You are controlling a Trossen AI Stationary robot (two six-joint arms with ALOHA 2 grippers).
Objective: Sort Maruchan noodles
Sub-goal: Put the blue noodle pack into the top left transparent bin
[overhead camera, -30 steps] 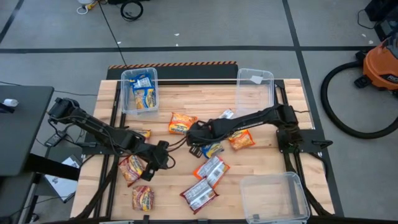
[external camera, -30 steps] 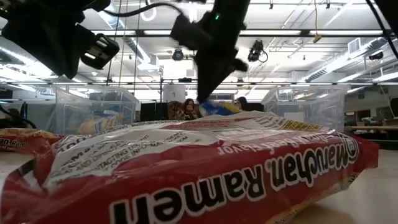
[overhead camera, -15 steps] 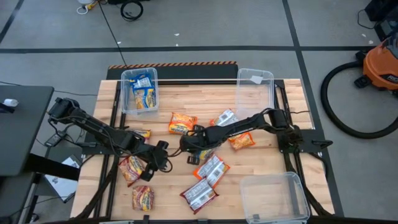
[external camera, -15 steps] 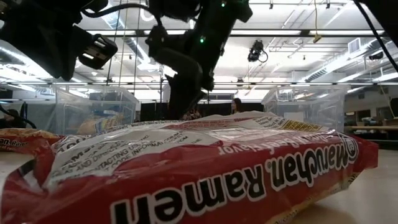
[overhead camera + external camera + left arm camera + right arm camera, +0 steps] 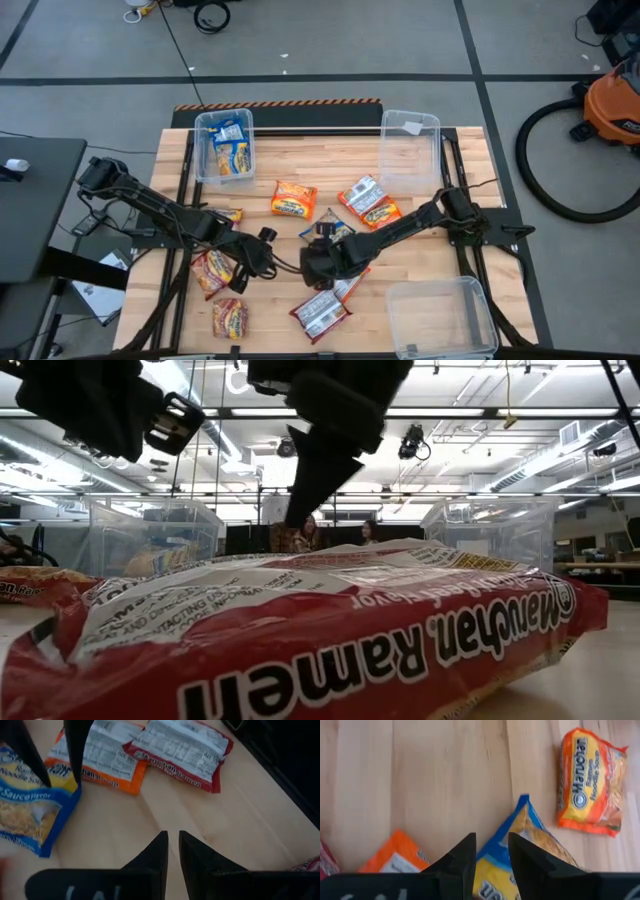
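Wooden table (image 5: 330, 160): blue packet (image 5: 530, 855) beneath right pincer (image 5: 492, 851), wrist and high views.

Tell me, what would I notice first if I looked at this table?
Probably the bright noodle packets scattered over the wooden table: an orange one near the middle, red ones toward the front edge. Two blue-and-yellow packets already lie in the clear bin at the back left corner. Both dark arms reach into the middle, the right gripper over a blue packet, the left gripper just beside it.
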